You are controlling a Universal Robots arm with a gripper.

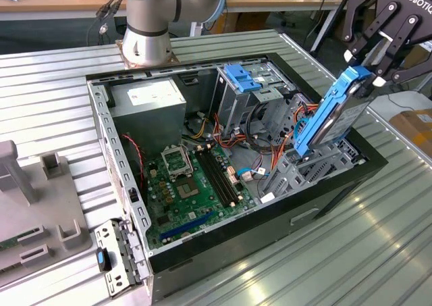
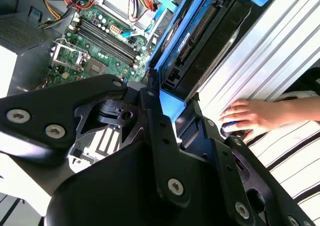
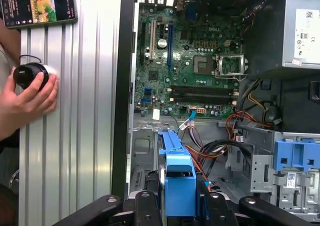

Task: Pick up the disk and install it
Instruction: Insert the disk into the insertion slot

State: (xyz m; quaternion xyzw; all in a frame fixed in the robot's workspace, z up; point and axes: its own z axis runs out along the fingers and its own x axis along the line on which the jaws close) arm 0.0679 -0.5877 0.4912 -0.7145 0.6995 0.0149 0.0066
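One tool (image 1: pixel 368 74): black, jointed metal fingers closed on the upper end of the disk, gripping its blue rail; in both wrist views (image 3: pixel 180 207) (image 2: pixel 172 106) the bolted finger links flank the blue plastic.
Disk (image 1: pixel 334 120): flat silver-grey slab in a bright blue plastic carrier, held on edge and tilted over one corner of the case. Its lower end is at the grey bay frame there; whether they touch I cannot tell. The first wrist view shows its blue end (image 3: pixel 177 178), the second wrist view its dark underside (image 2: pixel 200 41).
Case (image 1: pixel 101 134): open rectangular box of grey sheet metal with a black outer wall, lying flat on the table.
Cables (image 1: pixel 283 140): orange, red and black loops inside the case, just beside the disk.
Drive cage bracket (image 1: pixel 241 76): blue moulded plastic atop a tall grey cage inside the case (image 3: pixel 295 155).
Motherboard (image 1: pixel 196 184): green, densely studded board on the case floor (image 3: pixel 190 71).
Power supply (image 1: pixel 148 100): plain grey box with a white label in a case corner well apart from the disk (image 3: pixel 302 31).
Table (image 1: pixel 54 83): ribbed, shiny aluminium under the case.
Hand (image 3: pixel 27 99): a person's, resting outside the case on a round black object (image 3: pixel 30 75); also in the second wrist view (image 2: pixel 250 113).
Phone (image 3: pixel 39 7): flat, lit screen, on the table outside the case.
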